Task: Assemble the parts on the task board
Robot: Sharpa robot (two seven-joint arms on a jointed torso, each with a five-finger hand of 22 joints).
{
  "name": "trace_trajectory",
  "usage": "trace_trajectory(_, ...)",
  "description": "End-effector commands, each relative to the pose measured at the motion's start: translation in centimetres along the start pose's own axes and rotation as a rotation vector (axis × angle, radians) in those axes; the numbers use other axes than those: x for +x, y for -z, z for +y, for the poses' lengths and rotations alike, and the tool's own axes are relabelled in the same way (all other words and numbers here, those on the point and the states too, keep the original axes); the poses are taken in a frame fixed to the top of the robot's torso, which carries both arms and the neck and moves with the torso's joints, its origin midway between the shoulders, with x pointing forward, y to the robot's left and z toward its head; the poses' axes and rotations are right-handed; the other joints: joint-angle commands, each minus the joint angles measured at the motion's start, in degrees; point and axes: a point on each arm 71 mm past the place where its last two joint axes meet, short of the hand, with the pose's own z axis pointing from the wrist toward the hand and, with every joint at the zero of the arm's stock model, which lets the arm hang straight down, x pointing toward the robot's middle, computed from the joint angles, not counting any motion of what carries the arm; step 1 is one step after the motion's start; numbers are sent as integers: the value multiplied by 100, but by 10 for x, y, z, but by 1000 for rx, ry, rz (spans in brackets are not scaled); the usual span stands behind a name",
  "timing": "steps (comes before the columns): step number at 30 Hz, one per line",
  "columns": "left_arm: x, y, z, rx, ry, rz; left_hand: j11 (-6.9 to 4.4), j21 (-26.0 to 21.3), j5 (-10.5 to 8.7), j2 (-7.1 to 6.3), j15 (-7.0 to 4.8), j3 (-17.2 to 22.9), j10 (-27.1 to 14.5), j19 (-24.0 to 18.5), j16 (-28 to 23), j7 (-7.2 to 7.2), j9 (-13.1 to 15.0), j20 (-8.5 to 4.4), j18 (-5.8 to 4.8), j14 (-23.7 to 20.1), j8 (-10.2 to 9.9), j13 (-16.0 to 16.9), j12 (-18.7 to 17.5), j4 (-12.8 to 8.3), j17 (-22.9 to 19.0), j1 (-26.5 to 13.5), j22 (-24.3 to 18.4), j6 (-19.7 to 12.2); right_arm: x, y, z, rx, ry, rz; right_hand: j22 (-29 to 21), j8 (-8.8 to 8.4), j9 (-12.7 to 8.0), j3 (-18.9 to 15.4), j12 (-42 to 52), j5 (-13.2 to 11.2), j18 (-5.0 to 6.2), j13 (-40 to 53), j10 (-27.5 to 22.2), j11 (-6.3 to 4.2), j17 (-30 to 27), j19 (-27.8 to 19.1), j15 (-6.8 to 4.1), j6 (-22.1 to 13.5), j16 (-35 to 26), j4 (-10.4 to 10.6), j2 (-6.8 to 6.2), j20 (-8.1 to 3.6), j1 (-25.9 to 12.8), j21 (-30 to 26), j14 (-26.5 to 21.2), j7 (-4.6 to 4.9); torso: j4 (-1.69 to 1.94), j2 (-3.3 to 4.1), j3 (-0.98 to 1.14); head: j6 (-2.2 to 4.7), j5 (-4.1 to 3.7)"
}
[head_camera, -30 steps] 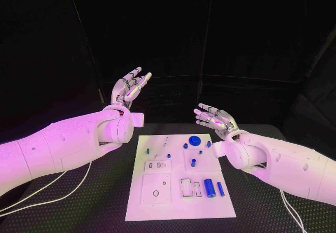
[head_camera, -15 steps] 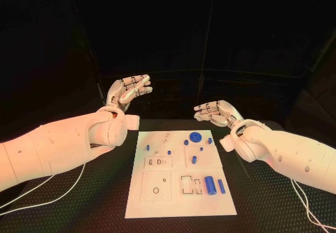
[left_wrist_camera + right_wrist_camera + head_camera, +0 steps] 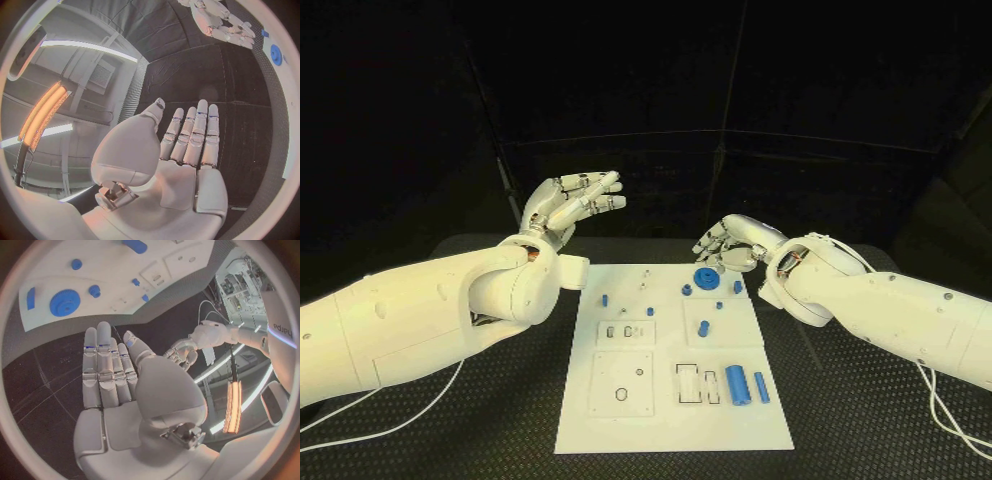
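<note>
1. I see the flat white rectangular task board (image 3: pixel 672 400) lying in the middle of the black textured table (image 3: pixel 877 400), its long side running away from me between the two arms.
2. My left hand (image 3: pixel 571 205) is raised above the table beyond the board's far left corner. Its fingers are extended and slightly apart, and it has hold of nothing.
3. The left wrist view confirms this: the white palm and fingers (image 3: pixel 187 135) are stretched out straight with bare dark table beyond them.
4. My right hand (image 3: pixel 733 240) hangs low just past the board's far right corner, near the big round blue disc part (image 3: pixel 708 279). Its fingers are loosely extended and it carries nothing.
5. In the right wrist view, the fingers (image 3: pixel 103 365) lie side by side, straight, with the thumb set apart and nothing between them. The same disc (image 3: pixel 64 302) sits on the board beyond the fingertips.
6. Several small blue pegs stand on the far half of the board; one small peg (image 3: pixel 606 299) is near its left edge.
7. On the near half, a thick blue cylinder (image 3: pixel 736 379) lies flat towards the right side, with a thinner blue rod (image 3: pixel 762 386) just beside it, closer to the edge.
8. Neither hand touches the board or any part.
</note>
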Motion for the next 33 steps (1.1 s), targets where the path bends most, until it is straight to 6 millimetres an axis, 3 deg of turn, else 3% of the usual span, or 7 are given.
trace_trajectory(1,7,4,-2,-11,33,41,-22,37,-5,-6,-8,8,96,89,-19,223,-3,-9,75,91,-18,-1,-43,-35,-9,58,-5,76,5,-4,4,28,265,89,642,-150,1,290,-110,-72,41,12,270,-121,988,402,-182,289,1639,-120,-172,-262,-118,1115,527,-99,25,170,-37,93,-14)
trace_trajectory(4,10,7,-4,-13,43,55,-42,61,-5,3,-27,12,183,148,-9,205,-1,-23,78,157,-18,2,-60,-45,-10,57,-7,132,7,-7,9,32,336,113,907,-200,-3,486,-126,-95,55,8,150,-117,1862,318,-166,283,2575,-171,-304,-262,-198,1522,536,-111,43,252,-57,64,-28)
trace_trajectory(9,11,8,-5,-14,52,63,-52,73,-6,6,-36,14,221,177,-3,196,-1,-30,79,185,-18,3,-70,-51,-11,58,-7,156,10,-11,11,39,384,134,1071,-216,-9,584,-115,-147,53,11,-102,-68,2742,269,-135,181,3391,-97,-389,-216,-347,1780,556,-78,59,328,-81,46,-22)
trace_trajectory(16,12,9,-5,-16,62,69,-54,77,-6,8,-39,16,231,186,-2,193,-1,-33,80,191,-18,3,-73,-52,-12,58,-7,163,12,-16,13,45,403,147,1287,-207,-4,716,-89,-172,65,26,-274,-30,3690,185,-113,-30,4284,1,-503,-157,-381,2125,510,-71,73,426,-88,36,-50)
trace_trajectory(28,15,9,-5,-19,71,82,-55,78,-6,9,-39,16,234,189,-2,193,-1,-33,80,193,-18,3,-75,-53,-12,59,-7,165,19,-24,18,43,407,182,1436,-202,-1,851,-67,-183,71,33,-284,-29,4217,91,-100,-86,4782,103,-551,-133,-359,2366,480,-76,80,537,-93,28,-34)
trace_trajectory(33,14,9,-4,-19,71,81,-56,80,-6,9,-40,17,238,193,-4,191,-2,-34,79,194,-19,3,-78,-54,-13,59,-8,167,22,-27,18,46,408,196,1482,-194,2,915,-54,-186,72,36,-253,-35,4389,73,-105,-75,4941,161,-535,-127,-367,2446,486,-82,81,542,-97,3,-26)
